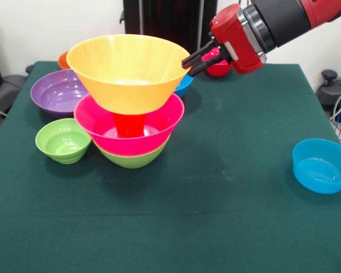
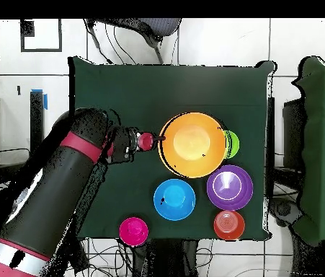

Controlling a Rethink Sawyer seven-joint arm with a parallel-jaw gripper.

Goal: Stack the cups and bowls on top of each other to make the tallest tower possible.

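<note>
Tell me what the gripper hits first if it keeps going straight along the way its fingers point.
Most likely the rim of the large orange plastic bowl topping the tower: the red and black gripper already has it between its fingers, and the overhead view agrees.

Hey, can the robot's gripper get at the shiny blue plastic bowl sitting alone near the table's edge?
Probably yes. The shiny blue plastic bowl sits alone on bare green cloth, mouth up, the robot's arm passing above it; the gripper grips the rim of the large orange plastic bowl.

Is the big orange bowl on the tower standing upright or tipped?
Upright: the big orange bowl sits mouth-up on the red cup inside the pink bowl.
</note>
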